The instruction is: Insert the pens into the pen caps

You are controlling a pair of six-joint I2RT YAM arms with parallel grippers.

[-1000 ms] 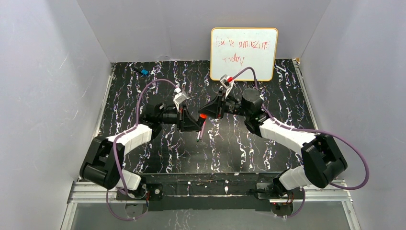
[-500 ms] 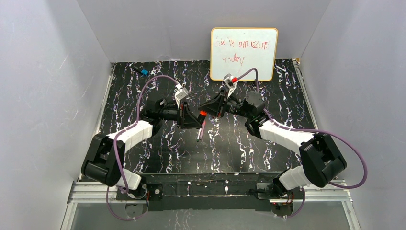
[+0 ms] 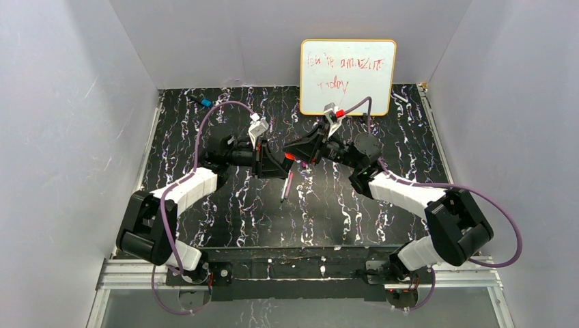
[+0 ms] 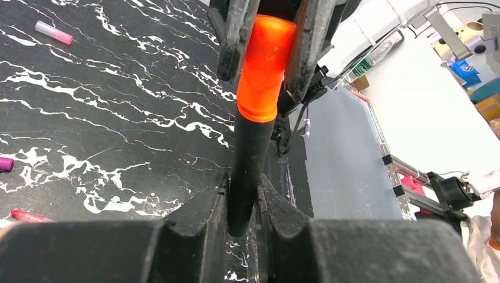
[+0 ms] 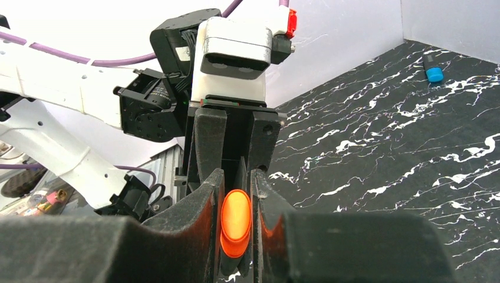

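Note:
A black-bodied pen is clamped between the fingers of my left gripper, which is shut on its lower end. The orange pen cap sits over the pen's far end, in line with the barrel. My right gripper is shut on that orange cap. Seen from above, the two grippers meet tip to tip over mid-table, left gripper and right gripper, with the cap between them. A pale pen lies on the table just below them.
A whiteboard with red writing leans on the back wall. A blue-capped marker lies at the back left. On the table in the left wrist view are a pink cap, a magenta cap and a red piece.
Both grippers, still joined at the pen and orange cap, have drifted a little toward the back of the table. Neither grip has changed.

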